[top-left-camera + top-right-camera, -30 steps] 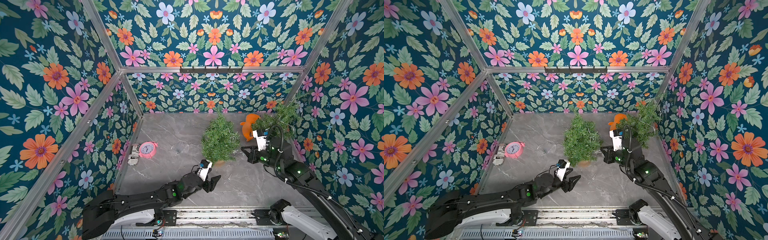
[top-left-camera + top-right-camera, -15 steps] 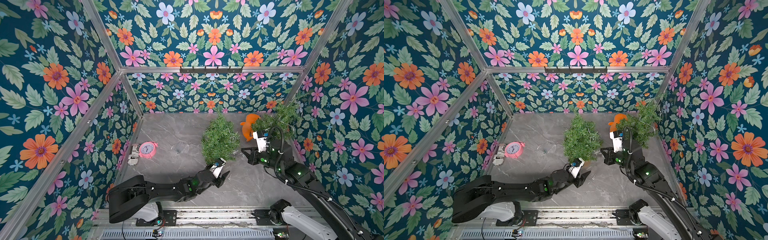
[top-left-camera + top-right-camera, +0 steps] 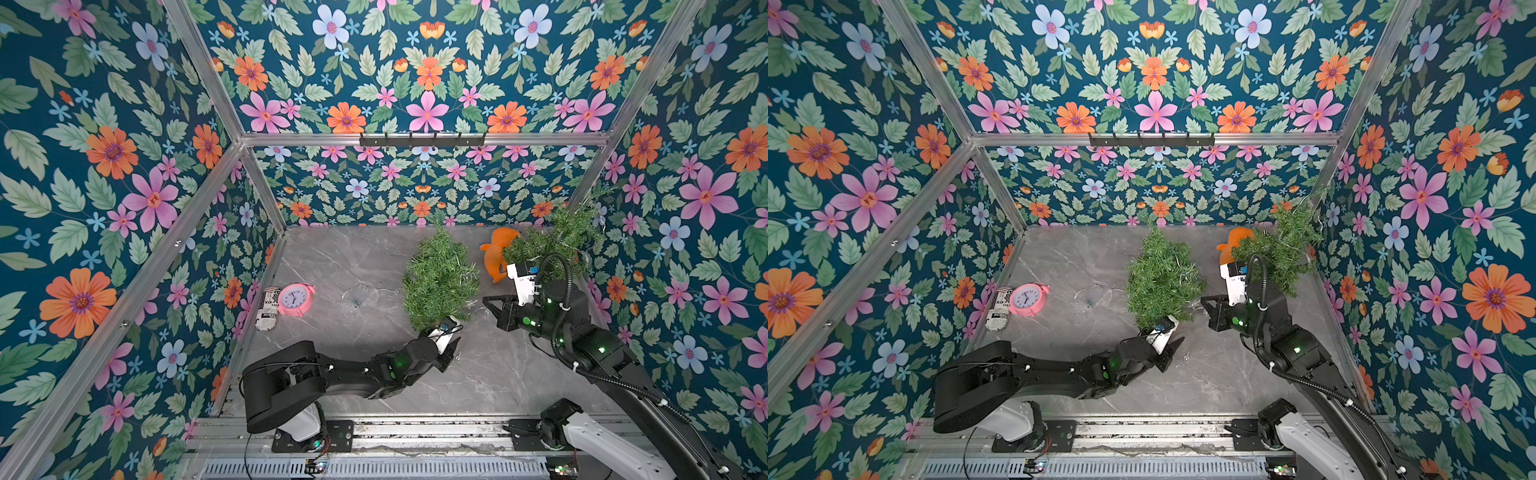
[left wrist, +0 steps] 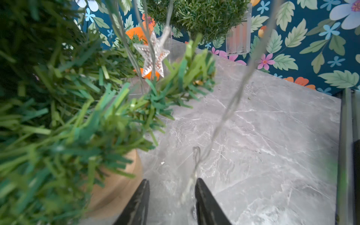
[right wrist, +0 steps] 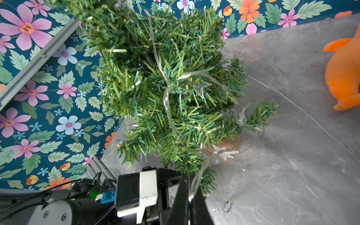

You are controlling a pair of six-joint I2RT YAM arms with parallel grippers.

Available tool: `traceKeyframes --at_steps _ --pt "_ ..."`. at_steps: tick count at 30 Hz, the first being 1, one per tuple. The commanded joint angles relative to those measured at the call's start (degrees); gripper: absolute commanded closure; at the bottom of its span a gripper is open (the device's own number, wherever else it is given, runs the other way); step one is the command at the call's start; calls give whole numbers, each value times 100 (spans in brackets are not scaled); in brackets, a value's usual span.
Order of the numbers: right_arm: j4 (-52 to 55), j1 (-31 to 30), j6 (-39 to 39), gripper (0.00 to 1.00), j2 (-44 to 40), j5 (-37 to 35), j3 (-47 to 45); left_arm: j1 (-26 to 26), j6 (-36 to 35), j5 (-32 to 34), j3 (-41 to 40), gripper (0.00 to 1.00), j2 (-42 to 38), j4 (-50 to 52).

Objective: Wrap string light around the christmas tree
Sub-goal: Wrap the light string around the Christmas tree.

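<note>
Both top views: the christmas tree (image 3: 438, 282) stands mid-table. My left gripper (image 3: 454, 351) is low at its near foot, and the right gripper (image 3: 486, 300) sits just to the tree's right.

Left wrist: the jaws are apart. The string light (image 4: 222, 124) wire runs up between the fingers (image 4: 204, 198), unpinched, beside the tree's wooden base.

Right wrist: the jaws are clamped tight on the wire, which loops over the branches past a star bulb (image 5: 202, 87). An orange toy (image 5: 344, 74) lies on the table farther back.
</note>
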State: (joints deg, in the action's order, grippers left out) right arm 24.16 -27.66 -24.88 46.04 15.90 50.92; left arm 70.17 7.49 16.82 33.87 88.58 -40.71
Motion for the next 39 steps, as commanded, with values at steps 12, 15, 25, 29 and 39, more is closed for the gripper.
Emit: traceKeyframes --at_steps 12,15,25,29,39 --pt "-244 -3 -10 75 -133 -95 -168 -12 48 -102 -249 100 -1142 627" --pt "-243 -3 97 52 -283 -339 -318 -4 108 -389 -232 100 -1394 858" --pt "328 -2 382 34 -962 -1381 -426 -4 182 -713 -221 100 -2061 1484" --pt "392 -1 408 34 -1128 -1535 -416 -4 268 -912 -149 100 -2390 1725" --pt "-917 -151 757 43 -1703 478 -1602 -3 267 -1030 576 100 -2882 2823"
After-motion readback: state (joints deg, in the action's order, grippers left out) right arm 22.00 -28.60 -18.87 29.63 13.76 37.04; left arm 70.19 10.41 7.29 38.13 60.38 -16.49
